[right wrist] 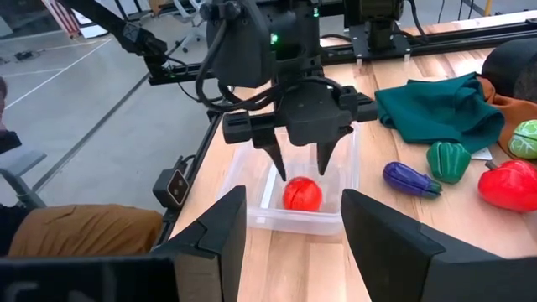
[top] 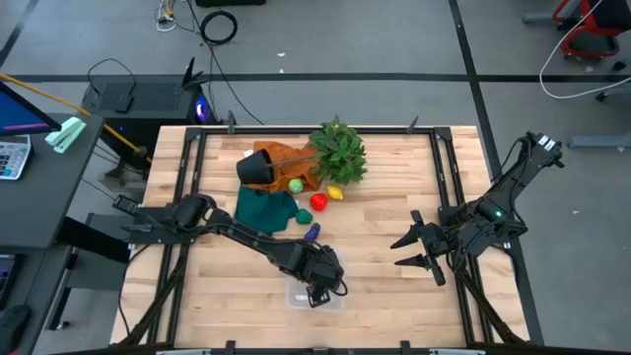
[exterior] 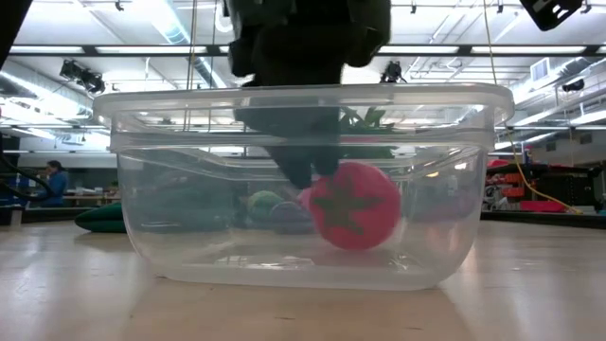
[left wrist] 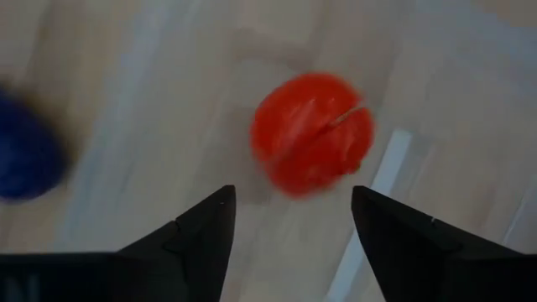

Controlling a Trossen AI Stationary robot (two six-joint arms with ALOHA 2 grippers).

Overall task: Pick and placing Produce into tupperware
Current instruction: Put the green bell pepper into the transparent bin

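The left gripper hangs directly over the tupperware, its two fingers spread apart and pointing down with nothing between them; the red tomato lies on the tub's floor just below the fingertips, which suggests it was let go there and the jaws stand open to clear it. From table height the same tomato rests against the tub's bottom, apart from the fingers above it. The left wrist view looks straight down on it between the open fingers. Beyond the tub, toward the green cloth, the remaining produce waits on the wood: a purple eggplant nearest the tub, then a green pepper, a red pepper, a light green piece by the cloth, and a yellow piece beside the leafy plant. The right gripper waits well to the side of the tub, fingers parted and empty, probably kept clear so the left arm can work.
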